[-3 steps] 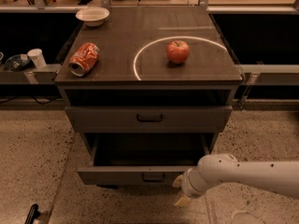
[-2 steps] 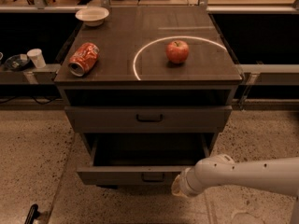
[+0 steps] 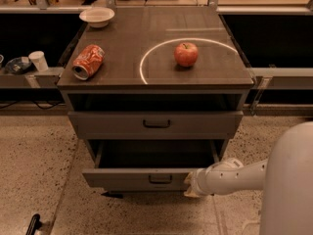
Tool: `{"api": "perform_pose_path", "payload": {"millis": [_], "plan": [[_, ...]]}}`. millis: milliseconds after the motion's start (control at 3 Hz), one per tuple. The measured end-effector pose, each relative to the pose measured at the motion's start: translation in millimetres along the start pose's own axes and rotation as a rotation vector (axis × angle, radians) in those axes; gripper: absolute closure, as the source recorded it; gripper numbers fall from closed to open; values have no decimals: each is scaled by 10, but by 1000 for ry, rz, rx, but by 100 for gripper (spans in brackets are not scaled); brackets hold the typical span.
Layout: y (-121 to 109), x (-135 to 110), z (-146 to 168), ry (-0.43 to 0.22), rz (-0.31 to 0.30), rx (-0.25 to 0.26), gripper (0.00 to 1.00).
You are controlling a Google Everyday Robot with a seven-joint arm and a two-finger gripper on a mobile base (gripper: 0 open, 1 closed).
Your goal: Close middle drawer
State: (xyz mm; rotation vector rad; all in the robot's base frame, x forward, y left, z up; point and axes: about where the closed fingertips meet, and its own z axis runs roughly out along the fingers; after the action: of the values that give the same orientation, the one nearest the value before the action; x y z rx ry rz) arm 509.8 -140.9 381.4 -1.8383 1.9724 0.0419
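Middle drawer (image 3: 127, 179), a wide grey flat-fronted box with a small dark loop handle, is found pulled well out of the dark grey bench (image 3: 122, 33), with its dark interior exposed. The white gripper (image 3: 190, 185) is positioned at the right end of the drawer front, apparently touching it. It is parted. A round red apple (image 3: 186, 54) and a crushed red can (image 3: 88, 61) are recorded on top, well apart.

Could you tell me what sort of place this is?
Likely a robotics lab: a drawer cabinet on speckled floor, an apple inside a white ring on its top, and the gripper at the front of the pulled-out middle drawer.
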Motion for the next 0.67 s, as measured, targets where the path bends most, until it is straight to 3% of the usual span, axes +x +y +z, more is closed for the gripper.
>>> {"api": "perform_pose_path", "payload": {"millis": [333, 667], "plan": [[-15, 13, -5, -1, 2, 7, 15], [-15, 12, -5, -1, 2, 7, 0]]}}
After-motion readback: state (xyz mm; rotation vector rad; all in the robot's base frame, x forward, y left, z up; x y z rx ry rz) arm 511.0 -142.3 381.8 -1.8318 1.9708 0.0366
